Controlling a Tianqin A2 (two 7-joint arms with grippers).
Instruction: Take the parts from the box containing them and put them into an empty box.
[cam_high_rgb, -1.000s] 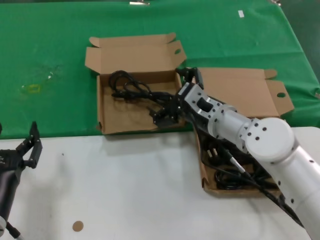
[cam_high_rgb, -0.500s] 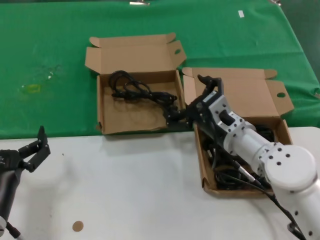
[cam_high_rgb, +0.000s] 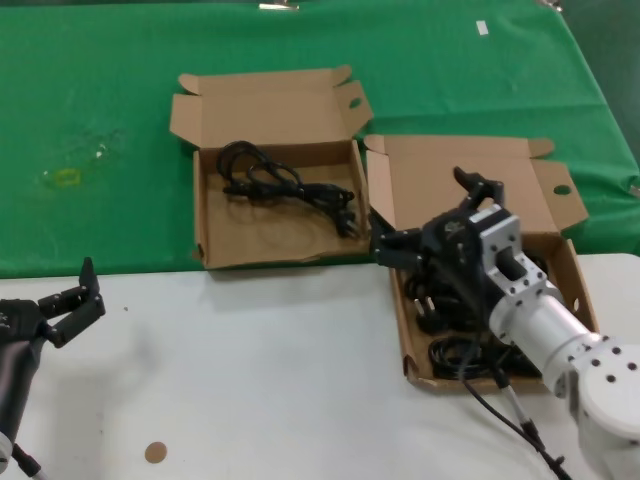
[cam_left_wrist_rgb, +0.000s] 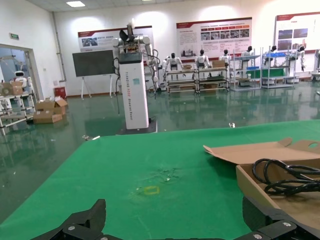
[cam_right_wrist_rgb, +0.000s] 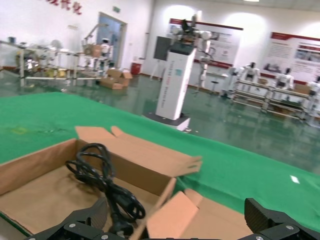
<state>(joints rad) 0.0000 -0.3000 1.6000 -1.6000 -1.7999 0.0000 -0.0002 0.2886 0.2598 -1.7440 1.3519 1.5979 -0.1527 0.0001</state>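
Glossy coiled cord (cam_high_rgb: 290, 186) in brown cardboard box (cam_high_rgb: 212, 245)

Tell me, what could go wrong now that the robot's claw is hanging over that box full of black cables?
The right gripper hangs open above the source box, where the remaining cords lie tangled, so a grab might lift several at once or drag a loop over the wall. The tall loose flap stands beside the gripper, which could knock it. In the other box, the delivered cord looks safe. The left gripper waits far aside.
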